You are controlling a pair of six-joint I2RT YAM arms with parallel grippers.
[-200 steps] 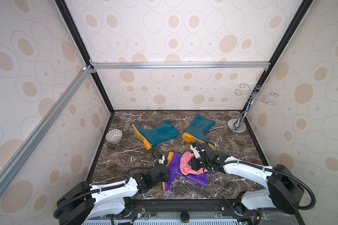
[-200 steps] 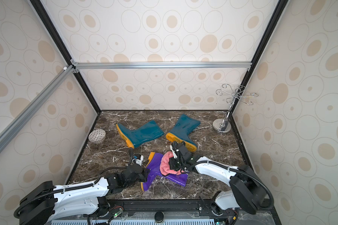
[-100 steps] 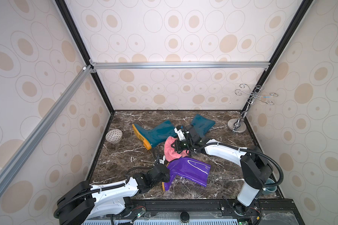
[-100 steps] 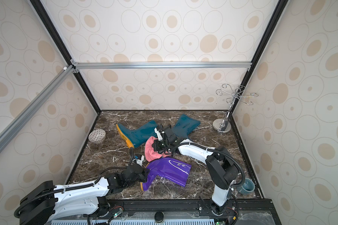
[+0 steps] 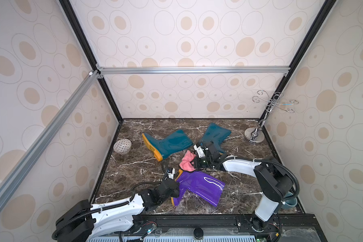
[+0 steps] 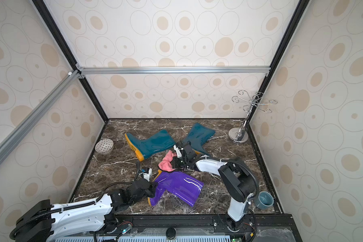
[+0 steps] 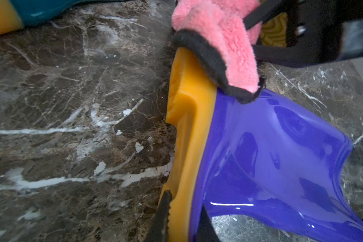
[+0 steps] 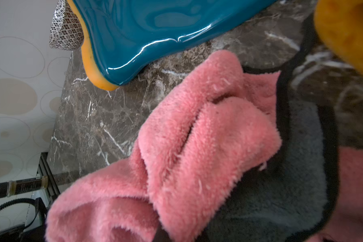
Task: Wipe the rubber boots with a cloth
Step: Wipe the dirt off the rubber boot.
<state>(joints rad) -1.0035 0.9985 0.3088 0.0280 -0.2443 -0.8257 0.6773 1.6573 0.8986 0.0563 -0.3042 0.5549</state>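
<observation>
Big picture first: your cell was boxed in by pale wallpaper panels (image 5: pixel 197 42) printed with beige ovals, with an aluminium rail (image 5: pixel 193 70) across the back. Under it all lay the dark brown, white-veined marble-look tabletop (image 5: pixel 134 167). It looked hard and probably slick, which I reckon is why a boot needed pinning at all.

Three boots lay on their sides. A glossy dark teal rubber boot (image 5: pixel 170 143) sat at the back with its orange sole toward the left wall. A second teal boot (image 5: pixel 215 134) lay beside it, half hidden behind your right arm. The glossy purple rubber boot (image 5: pixel 201 187) was nearest the robot, shaft pointing right.

Next, the fluffy pink terry cloth (image 5: pixel 187 162) with the dark edge. It was bunched up, one corner draped over what looked like the heel end of the purple boot's yellow sole (image 7: pixel 189 125) (the left wrist camera showed that nicely).

Your right gripper (image 5: pixel 194 164) was pressed together on that bundle and held it low, I'd say to set up a wiping stroke along the purple upper. Your left gripper (image 7: pixel 182 222) pinched the sole's other end, one finger on each side, bracing the boot against sliding.

The small stuff sat well apart from the action:
- a chrome hook stand (image 5: pixel 254 138) in the far right corner
- a round patterned bowl (image 5: pixel 122 146) by the left wall
- a blue-grey mug (image 6: pixel 264 200) at the front right in a top view
</observation>
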